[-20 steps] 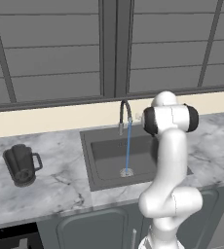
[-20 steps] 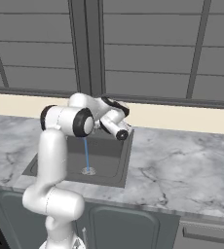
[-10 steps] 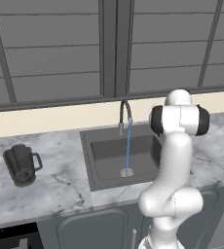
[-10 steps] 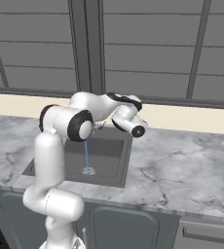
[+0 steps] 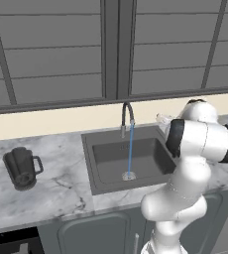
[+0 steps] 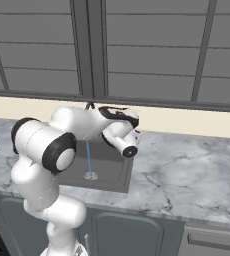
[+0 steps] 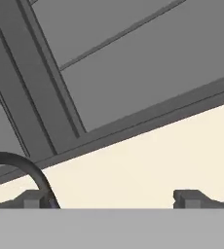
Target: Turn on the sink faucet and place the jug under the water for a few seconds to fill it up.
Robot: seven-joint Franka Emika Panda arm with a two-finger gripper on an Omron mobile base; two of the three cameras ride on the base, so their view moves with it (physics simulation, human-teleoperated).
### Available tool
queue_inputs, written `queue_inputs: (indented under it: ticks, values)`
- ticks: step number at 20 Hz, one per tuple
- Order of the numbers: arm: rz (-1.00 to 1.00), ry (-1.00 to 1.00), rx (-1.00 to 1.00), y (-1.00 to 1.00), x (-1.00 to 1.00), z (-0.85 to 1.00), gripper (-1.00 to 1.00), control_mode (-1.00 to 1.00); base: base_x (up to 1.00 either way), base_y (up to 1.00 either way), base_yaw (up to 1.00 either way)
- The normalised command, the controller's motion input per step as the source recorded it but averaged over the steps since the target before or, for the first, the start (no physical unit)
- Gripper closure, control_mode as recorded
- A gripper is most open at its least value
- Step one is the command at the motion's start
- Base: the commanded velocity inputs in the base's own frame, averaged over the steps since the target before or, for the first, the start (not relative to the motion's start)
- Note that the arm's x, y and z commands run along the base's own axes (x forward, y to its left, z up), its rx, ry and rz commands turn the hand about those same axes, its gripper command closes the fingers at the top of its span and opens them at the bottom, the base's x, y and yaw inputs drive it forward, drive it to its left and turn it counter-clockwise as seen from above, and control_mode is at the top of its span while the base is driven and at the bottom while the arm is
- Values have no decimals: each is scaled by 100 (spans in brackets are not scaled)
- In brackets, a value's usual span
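Light-blue water (image 5: pixel 130 150) already runs from the sink faucet (image 5: pixel 127 113) into the sink (image 5: pixel 107 158), so turning it on is done. We note the arm has swung rightward over the last second. Gripper (image 7: pixel 113 197) faces the wall, fingers wide, empty. The jug (image 5: pixel 21 167) waits on the marble counter (image 5: pixel 61 188), well left of the basin.

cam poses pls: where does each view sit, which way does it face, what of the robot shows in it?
Left base view: behind the arm's left, looking down at the jug, sink and water; arm rises at lower right.
Right base view: behind its right; arm at lower left, over the same sink and water.
Hand view: on the hand, facing the wall and cabinets, open gripper at bottom, faucet spout at left.
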Motion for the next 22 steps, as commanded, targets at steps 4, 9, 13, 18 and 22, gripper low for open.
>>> queue_inputs:
  ticks: [4,9,13,18,22]
  values:
    - [0,-10,-16,35,-49,100,-100,-100,0,0,0]
    - [0,-1,-11,10,-57,81,-100,-100,0,0,0]
    - [5,0,-9,20,-69,61,-100,-100,0,0,0]
    - [6,4,-10,25,-47,56,-100,-100,0,0,0]
    - [7,7,-8,20,-51,59,-100,-100,0,0,0]
